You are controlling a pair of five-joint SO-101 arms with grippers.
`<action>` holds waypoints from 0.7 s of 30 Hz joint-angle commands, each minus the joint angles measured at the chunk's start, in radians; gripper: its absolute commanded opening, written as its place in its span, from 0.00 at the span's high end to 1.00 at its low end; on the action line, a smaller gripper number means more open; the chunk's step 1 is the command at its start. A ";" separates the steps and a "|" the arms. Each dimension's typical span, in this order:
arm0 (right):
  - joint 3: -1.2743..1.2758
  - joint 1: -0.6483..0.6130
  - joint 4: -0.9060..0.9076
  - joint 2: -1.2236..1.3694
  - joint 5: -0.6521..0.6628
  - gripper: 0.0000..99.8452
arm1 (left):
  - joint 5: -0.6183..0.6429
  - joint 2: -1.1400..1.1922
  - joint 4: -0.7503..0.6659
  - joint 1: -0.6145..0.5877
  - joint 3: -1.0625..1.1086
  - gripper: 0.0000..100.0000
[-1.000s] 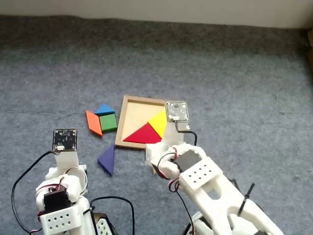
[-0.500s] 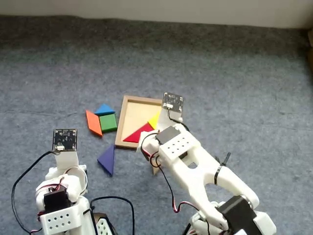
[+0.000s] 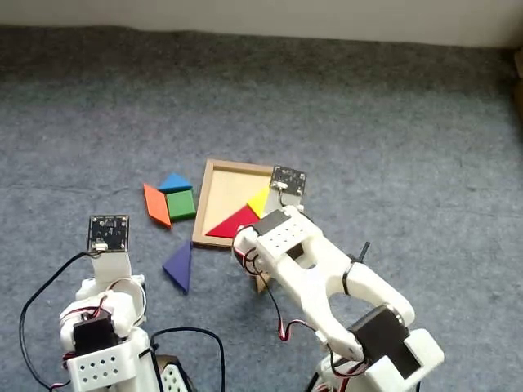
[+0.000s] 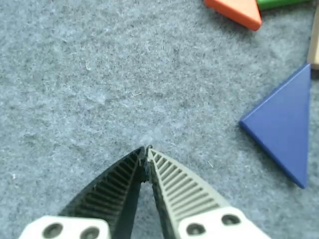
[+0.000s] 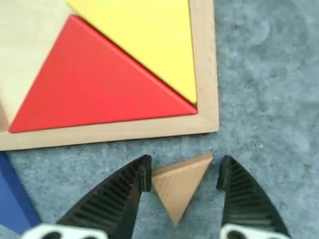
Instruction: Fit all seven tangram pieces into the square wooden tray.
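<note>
- Since a second ago the right arm (image 3: 327,286) has swung forward and down over the tray's near edge. It now covers more of the red and yellow pieces in the high view. The left arm (image 3: 102,327) has kept its place.
- The right wrist view shows what the high view mostly hides. The right claw (image 5: 183,169) stands wide apart and straddles a small wooden triangle (image 5: 179,186) lying flat on the tabletop (image 5: 264,99).
- One finger (image 5: 134,181) looks to touch a corner of that triangle; the other sits just beside it. Nothing is clamped.
- Just beyond this claw's tips lies the tray (image 5: 205,74). The red triangle (image 5: 94,84) and yellow triangle (image 5: 149,35) sit edge to edge in its nearest corner.
- The left claw (image 4: 146,154) has its fingers pressed together, holding nothing, over bare tabletop.
- A dark blue triangle (image 4: 286,129) lies near it to one side, and the tip of an orange parallelogram (image 4: 234,7) lies farther ahead.
- The high view adds a green square (image 3: 181,204) and a light blue triangle (image 3: 174,183), between the parallelogram and the tray, ahead of the left claw.
</note>
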 commanded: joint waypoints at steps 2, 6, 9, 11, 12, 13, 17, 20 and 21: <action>-0.038 -0.062 0.007 -0.005 -0.011 0.78 | 0.006 -0.045 0.005 -0.008 0.019 0.99; -0.039 -0.071 0.007 -0.004 -0.011 0.78 | 0.006 -0.045 0.005 -0.008 0.019 0.99; -0.038 -0.070 0.007 -0.004 -0.011 0.78 | 0.006 -0.045 0.005 -0.008 0.019 0.99; -0.038 -0.070 0.005 -0.004 -0.011 0.78 | 0.006 -0.045 0.005 -0.008 0.019 0.99; -0.038 -0.070 0.004 -0.002 -0.011 0.78 | 0.006 -0.045 0.005 -0.008 0.019 0.99; -0.038 -0.065 0.004 -0.002 -0.011 0.78 | 0.006 -0.045 0.005 -0.008 0.019 0.99; -0.036 -0.045 0.002 -0.002 -0.011 0.78 | 0.006 -0.045 0.005 -0.008 0.019 0.99; -0.036 -0.045 0.004 -0.002 -0.011 0.78 | 0.006 -0.045 0.005 -0.008 0.019 0.99; -0.036 -0.045 0.005 -0.002 -0.011 0.78 | 0.006 -0.045 0.005 -0.008 0.019 0.99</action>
